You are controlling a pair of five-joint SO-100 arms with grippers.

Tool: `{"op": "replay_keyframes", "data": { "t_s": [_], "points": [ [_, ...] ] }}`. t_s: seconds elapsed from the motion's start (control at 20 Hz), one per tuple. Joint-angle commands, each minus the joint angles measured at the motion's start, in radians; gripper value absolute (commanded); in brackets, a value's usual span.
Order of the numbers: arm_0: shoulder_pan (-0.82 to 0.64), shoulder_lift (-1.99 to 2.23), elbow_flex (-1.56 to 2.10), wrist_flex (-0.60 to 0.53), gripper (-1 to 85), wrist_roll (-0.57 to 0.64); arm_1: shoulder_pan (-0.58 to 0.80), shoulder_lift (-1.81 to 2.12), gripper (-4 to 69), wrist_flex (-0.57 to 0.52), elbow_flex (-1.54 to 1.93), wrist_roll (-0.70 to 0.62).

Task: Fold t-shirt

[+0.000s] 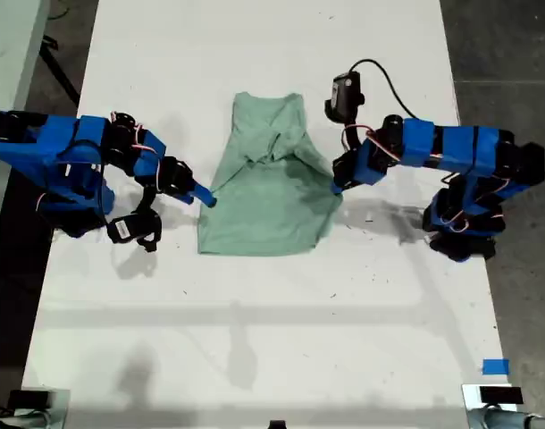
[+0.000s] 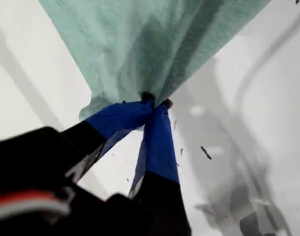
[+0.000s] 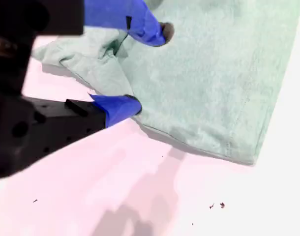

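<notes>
The pale mint-green t-shirt lies wrinkled on the white table, its upper part bunched and folded over. My first gripper, on the arm at the exterior view's right, is shut on the t-shirt's edge, and the cloth fans out from its pinched tips. My second gripper, on the arm at the exterior view's left, is open at the opposite side edge. One of its fingers hangs over the t-shirt and the other over its edge, with the gripper's middle over a fold.
A patch of blue tape sits near the table's corner at the exterior view's lower right. A black cable loops from the first arm's camera. Dark floor borders the table on both sides of the exterior view.
</notes>
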Motion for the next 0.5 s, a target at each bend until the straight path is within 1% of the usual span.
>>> {"op": "replay_keyframes", "data": {
  "t_s": [0.0,0.2,0.45],
  "points": [
    [-0.017,0.043,-0.005,-0.023,22.6,-0.006,-0.003,-0.029,-0.7,0.012,-0.135,0.028],
    [-0.017,0.058,0.014,-0.029,22.6,-0.008,-0.008,-0.158,-0.7,-0.091,-0.163,0.086],
    [-0.018,0.071,0.031,-0.032,22.5,-0.008,-0.044,-0.362,-0.8,-0.207,-0.324,0.137]
  ]
}}
